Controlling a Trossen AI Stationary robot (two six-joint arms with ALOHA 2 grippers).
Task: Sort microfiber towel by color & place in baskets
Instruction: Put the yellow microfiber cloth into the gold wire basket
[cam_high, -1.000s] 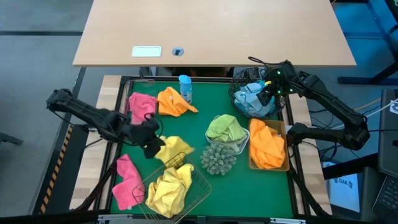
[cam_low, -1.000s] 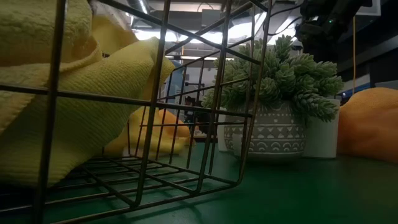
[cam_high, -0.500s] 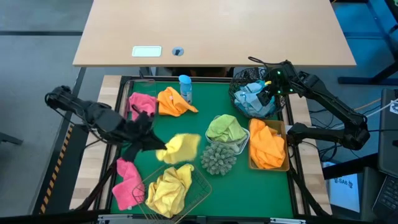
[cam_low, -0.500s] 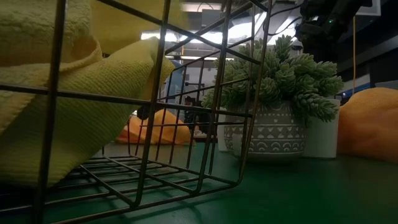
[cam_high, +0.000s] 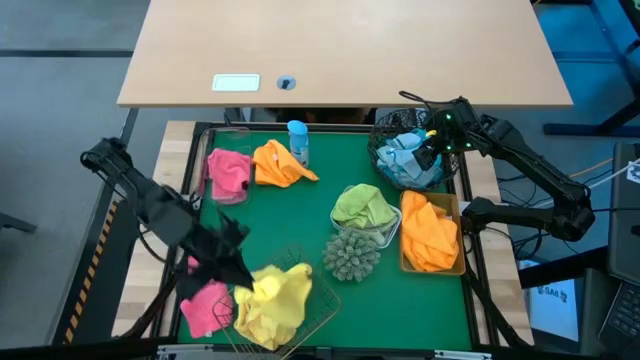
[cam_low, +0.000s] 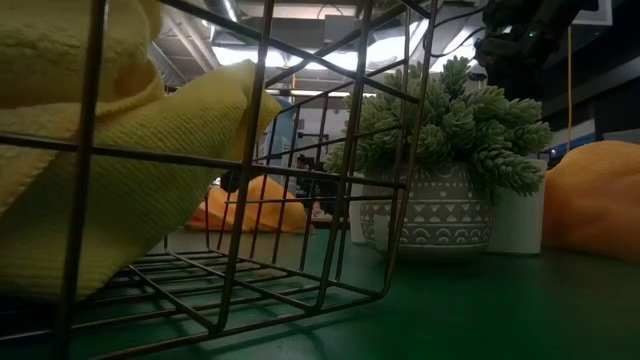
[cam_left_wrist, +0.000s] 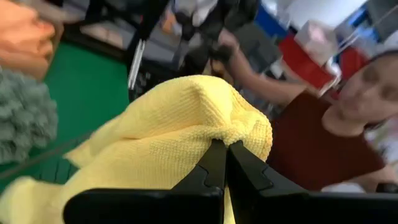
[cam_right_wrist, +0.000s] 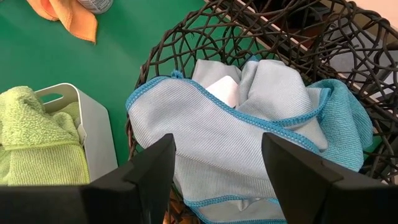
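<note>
1. High view gave us the setup: the left gripper (cam_high: 232, 268) hung over the gold wire basket (cam_high: 318, 291) at the near edge of the table, jaws pinched tight on a yellow towel (cam_high: 285, 285) that draped onto the yellow pile (cam_high: 258, 315) already inside.
2. What could go wrong, by our reckoning — a release from there might leave the towel hung on the wire rim, or sliding off toward the pink towel (cam_high: 205, 306) just beside the basket.
3. Another risk we saw: the fingers (cam_left_wrist: 214, 165) bit a thin fold, so loops of the cloth could snag on them when they part.
4. The towel itself looked soft, plush and bunched — bright yellow, matching its pile.
5. The right gripper (cam_right_wrist: 217, 163) waited partly open and empty above the black wire-mesh basket (cam_right_wrist: 205, 37), over the blue towels (cam_right_wrist: 249, 130) in it.
</note>
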